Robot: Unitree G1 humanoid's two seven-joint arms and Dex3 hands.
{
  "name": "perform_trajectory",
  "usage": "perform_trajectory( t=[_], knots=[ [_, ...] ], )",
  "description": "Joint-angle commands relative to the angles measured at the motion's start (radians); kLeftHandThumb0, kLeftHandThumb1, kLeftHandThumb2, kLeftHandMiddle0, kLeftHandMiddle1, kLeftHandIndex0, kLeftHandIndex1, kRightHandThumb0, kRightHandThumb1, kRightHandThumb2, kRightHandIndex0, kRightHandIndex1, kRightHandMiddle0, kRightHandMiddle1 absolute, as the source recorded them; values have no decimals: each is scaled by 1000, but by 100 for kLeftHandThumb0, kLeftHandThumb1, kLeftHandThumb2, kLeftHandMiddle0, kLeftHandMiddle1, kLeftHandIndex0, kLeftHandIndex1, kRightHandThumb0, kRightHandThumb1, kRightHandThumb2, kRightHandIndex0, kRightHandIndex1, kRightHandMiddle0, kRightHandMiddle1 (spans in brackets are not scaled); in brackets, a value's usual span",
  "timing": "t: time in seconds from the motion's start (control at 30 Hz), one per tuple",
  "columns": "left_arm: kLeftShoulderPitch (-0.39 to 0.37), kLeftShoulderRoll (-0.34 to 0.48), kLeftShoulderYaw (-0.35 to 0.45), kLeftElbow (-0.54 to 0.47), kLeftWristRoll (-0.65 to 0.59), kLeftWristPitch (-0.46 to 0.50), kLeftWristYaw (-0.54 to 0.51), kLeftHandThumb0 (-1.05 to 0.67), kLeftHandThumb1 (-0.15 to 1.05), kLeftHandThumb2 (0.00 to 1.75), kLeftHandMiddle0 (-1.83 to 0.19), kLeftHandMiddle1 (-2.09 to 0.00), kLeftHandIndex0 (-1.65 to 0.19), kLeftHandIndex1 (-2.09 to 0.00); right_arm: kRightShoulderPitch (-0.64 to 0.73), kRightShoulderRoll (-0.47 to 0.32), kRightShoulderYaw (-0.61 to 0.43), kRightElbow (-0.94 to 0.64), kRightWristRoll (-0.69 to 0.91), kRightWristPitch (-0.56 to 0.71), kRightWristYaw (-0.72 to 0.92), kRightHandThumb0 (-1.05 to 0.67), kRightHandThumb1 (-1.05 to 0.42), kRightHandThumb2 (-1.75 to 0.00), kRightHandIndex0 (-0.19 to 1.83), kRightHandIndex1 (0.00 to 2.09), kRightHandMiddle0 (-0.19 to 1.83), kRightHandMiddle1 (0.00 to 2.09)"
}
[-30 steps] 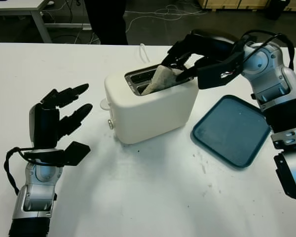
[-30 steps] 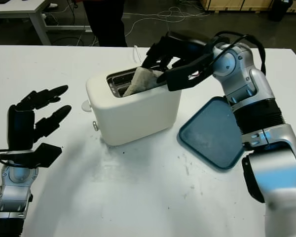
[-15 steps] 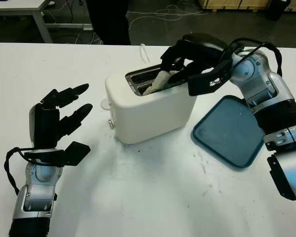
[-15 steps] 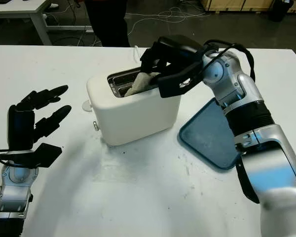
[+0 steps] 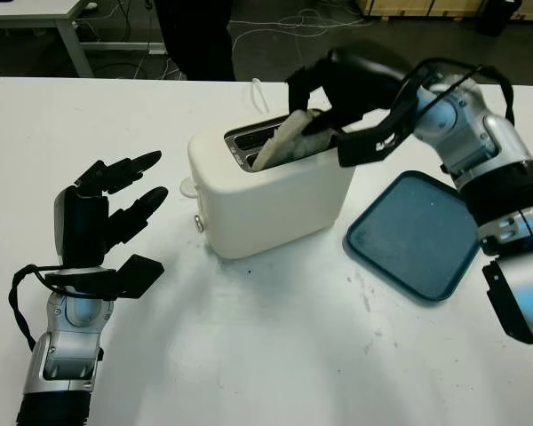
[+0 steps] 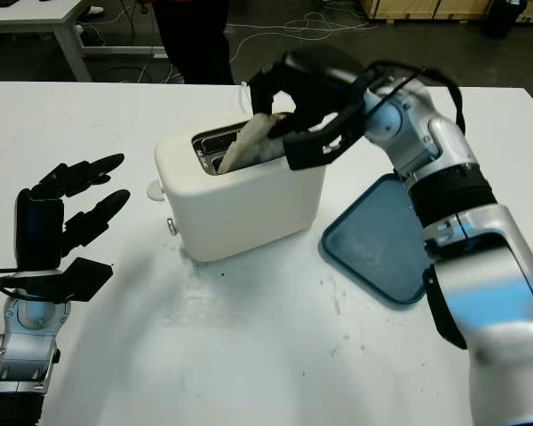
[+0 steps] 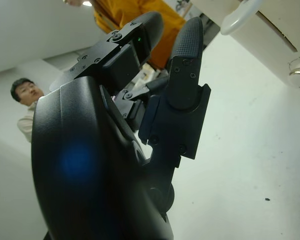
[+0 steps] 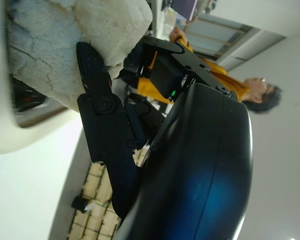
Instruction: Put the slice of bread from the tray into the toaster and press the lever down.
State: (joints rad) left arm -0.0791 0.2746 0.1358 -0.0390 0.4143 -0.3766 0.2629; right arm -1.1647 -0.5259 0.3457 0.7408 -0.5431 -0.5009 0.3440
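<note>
- The slice of bread (image 5: 289, 139) is held by the fingers (image 8: 97, 107) of the right hand (image 5: 342, 98), which are closed around its upper end above the toaster (image 5: 271, 182).
- The slice is tilted, with its lower end inside the nearer slot and its upper end sticking out towards the right hand; it is not seated.
- If the slice is released at this angle, it is judged likely to jam across the slot mouth, or to tip out onto the toaster top, because it leans rather than stands upright.
- If it is pushed down while tilted, the soft bread could be crumpled or torn against the slot edge.
- The toaster stands free on the worktop (image 5: 249, 355); a sideways push from the right hand could slide it, since nothing braces it.
- The lever (image 5: 188, 187) is seen at the toaster's left end, in its raised position. If it is pressed before the slice is fully down, the carriage may not latch.
- The left hand (image 5: 102, 222) is open and held above the worktop, well apart from the toaster, holding nothing.
- The tray (image 5: 417, 235) lies just beside the toaster's right end, bare; it could be nudged by the right arm on withdrawal.
</note>
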Motion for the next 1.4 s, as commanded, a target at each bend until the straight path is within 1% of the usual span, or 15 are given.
perform_trajectory(
  t=[0.0, 0.1, 0.3, 0.5, 0.6, 0.73, 0.77, 0.83, 0.93, 1.03, 1.17, 1.23, 1.27, 1.3, 1.37],
  knots=[
    [7, 0, -3, -13, -4, 5, -3, -49, 92, 14, -61, -91, -93, 0, -49, 11, 6, 16, -7, -17, 0, -39, -92, -6, 110, 175, 87, 168],
    [5, 4, -3, -10, -1, -1, -3, -48, 92, 14, -62, -91, -93, 0, -86, 14, 30, 21, -28, -5, 28, -44, -92, -6, 110, 175, 87, 174],
    [4, 0, -3, -14, 0, 10, -1, -50, 92, 14, -63, -92, -93, 0, -143, 38, 47, -33, -16, 106, 213, -46, -92, -10, 111, 175, 86, 175],
    [1, 1, -5, -4, 1, -3, 5, -49, 92, 14, -63, -91, -93, 0, -145, 51, 79, -78, -40, 119, 278, -46, -92, -7, 109, 175, 90, 159],
    [3, 1, -4, -5, 7, -3, 10, -49, 92, 14, -63, -91, -93, 0, -138, 51, 101, -98, -56, 111, 296, -46, -92, -6, 109, 175, 90, 162],
    [9, -1, -1, -13, 7, 9, 8, -50, 92, 14, -63, -91, -93, 0, -121, 39, 136, -129, -91, 84, 309, -49, -91, -1, 109, 169, 99, 136],
    [8, 0, -1, -12, 7, 6, 7, -50, 92, 14, -63, -91, -93, 0, -116, 34, 144, -138, -99, 77, 311, -49, -91, -1, 109, 168, 100, 133],
    [9, 1, -1, -12, 7, 4, 7, -50, 92, 15, -63, -91, -93, 0, -107, 24, 153, -155, -113, 66, 311, -50, -91, 0, 109, 172, 97, 142],
    [10, -1, -3, -15, 5, 7, 4, -49, 92, 14, -63, -91, -93, 0, -102, 14, 160, -172, -132, 66, 316, -48, -92, 0, 107, 174, 94, 142],
    [7, -1, -4, -9, -1, -3, 4, -49, 92, 14, -63, -91, -93, 0, -104, 14, 162, -179, -145, 84, 332, -49, -92, -1, 105, 174, 89, 150],
    [8, -3, -3, -10, 4, 2, 8, -50, 92, 14, -63, -91, -94, 0, -102, 24, 140, -175, -103, 112, 384, -50, -87, 0, 92, 168, 77, 135],
    [8, -3, -4, -9, 8, 2, 11, -50, 92, 14, -64, -91, -94, 0, -103, 25, 132, -178, -88, 116, 409, -53, -86, 0, 74, 157, 66, 121],
    [8, -4, -4, -9, 6, 3, 10, -50, 92, 14, -64, -91, -94, 0, -106, 23, 131, -181, -85, 115, 420, -55, -86, 0, 56, 135, 62, 100],
    [8, -5, -5, -9, 4, 3, 9, -50, 92, 14, -64, -91, -94, 0, -109, 21, 131, -185, -85, 117, 430, -57, -87, 0, 49, 118, 62, 84],
    [9, -4, -5, -9, 4, 3, 6, -49, 92, 14, -63, -91, -94, 0, -114, 18, 130, -196, -91, 122, 437, -58, -87, 0, 43, 100, 67, 49]
  ],
)
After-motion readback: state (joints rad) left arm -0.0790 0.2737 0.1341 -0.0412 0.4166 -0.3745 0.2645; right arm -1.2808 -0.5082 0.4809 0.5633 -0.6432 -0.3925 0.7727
